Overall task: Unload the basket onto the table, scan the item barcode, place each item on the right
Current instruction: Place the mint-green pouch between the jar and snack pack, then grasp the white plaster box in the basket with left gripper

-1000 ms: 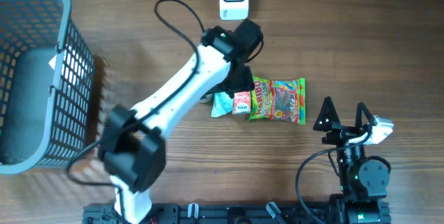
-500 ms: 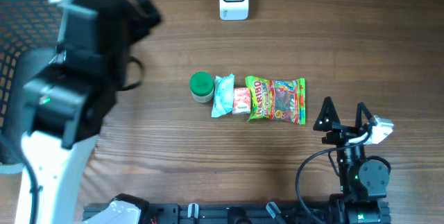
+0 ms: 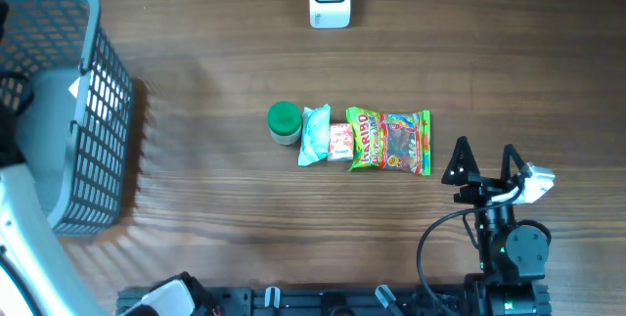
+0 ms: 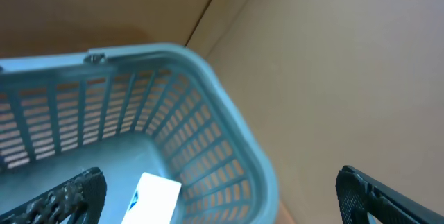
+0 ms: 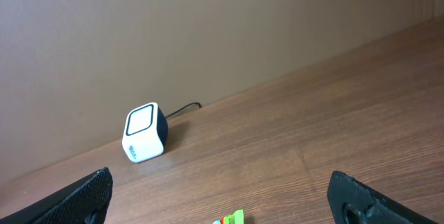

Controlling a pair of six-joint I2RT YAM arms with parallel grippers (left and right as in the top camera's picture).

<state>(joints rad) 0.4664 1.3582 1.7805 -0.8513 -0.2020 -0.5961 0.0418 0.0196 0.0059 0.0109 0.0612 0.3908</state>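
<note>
Both stand wide open, empty: left gripper [image 4: 220, 193] over the basket [image 4: 239, 137] (a white tag [image 4: 156, 196], perhaps, inside), right gripper [image 3: 485, 152] near the candy bag [image 3: 391, 141].

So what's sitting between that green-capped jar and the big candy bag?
Two small items: a pale blue packet beside the jar, then a pink packet against the candy bag, seen in the overhead view.

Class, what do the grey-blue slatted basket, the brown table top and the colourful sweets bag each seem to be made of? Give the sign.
Grey-blue slatted basket: likely moulded plastic, matt; uniform colour, thin lattice walls, rounded rim.
Brown table top: wood or wood-look laminate, smooth; grain streaks run along it.
Colourful sweets bag: probably glossy plastic film; printed all over, slightly crinkled.
</note>
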